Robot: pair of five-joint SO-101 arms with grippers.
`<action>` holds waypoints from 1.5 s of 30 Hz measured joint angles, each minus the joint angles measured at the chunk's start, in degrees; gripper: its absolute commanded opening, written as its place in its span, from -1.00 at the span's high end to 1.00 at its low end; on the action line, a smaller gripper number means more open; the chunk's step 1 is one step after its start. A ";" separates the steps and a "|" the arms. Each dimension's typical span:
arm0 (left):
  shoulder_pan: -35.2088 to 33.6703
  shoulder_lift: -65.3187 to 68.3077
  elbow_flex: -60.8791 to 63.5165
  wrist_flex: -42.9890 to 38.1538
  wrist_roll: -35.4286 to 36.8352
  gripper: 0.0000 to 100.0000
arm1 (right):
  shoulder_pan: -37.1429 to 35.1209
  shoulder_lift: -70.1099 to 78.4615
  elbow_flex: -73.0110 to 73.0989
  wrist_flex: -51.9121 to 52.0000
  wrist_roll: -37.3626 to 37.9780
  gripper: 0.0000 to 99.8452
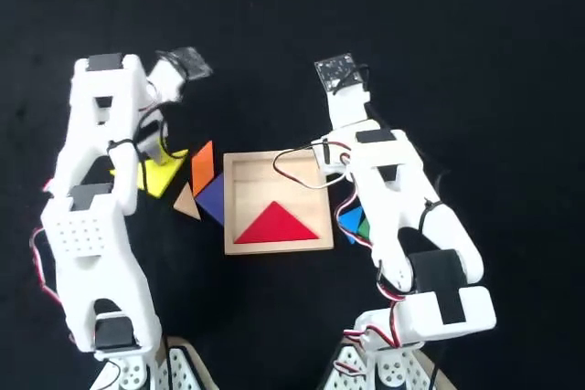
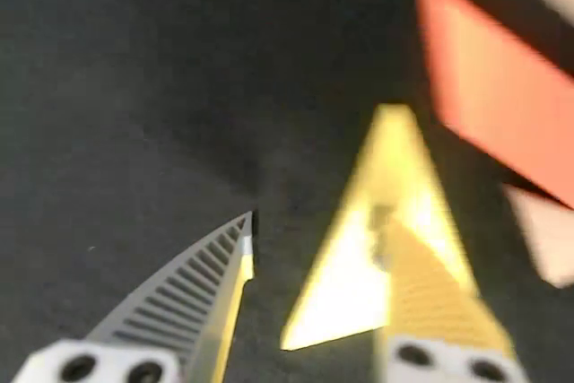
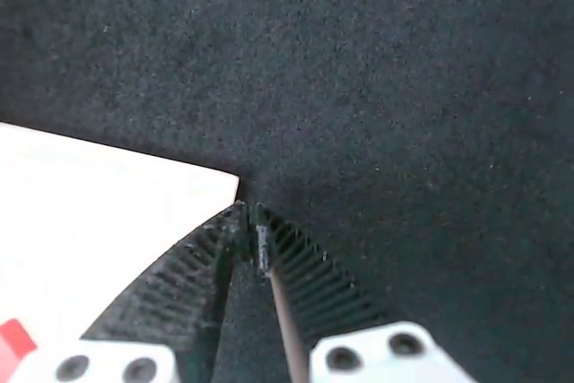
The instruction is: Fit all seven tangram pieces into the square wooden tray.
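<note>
Plain red triangle [image 1: 275, 222] in a pale wood tray [image 1: 274, 247] — beside it yellow triangle [image 1: 157, 176], orange piece [image 1: 203, 168], deep blue piece [image 1: 213, 198], tan triangle [image 1: 188, 203] — all unpatterned, on black cloth [image 1: 475, 89].

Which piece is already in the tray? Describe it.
Find the square wooden tray between the two arms. Along the rim nearest the arms' bases lies a red triangle. It alone sits inside; the orange piece, blue piece and tan piece lie off its left side.
</note>
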 measured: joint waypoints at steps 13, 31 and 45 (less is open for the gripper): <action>-0.62 0.18 -2.99 15.47 -19.08 0.38 | 0.00 0.00 0.00 0.00 0.00 0.98; 1.41 0.00 5.27 6.24 -17.85 0.37 | 0.00 0.00 0.00 0.00 0.00 0.98; 1.58 0.09 6.33 4.75 -19.25 0.38 | 0.00 0.00 0.00 0.00 0.00 0.98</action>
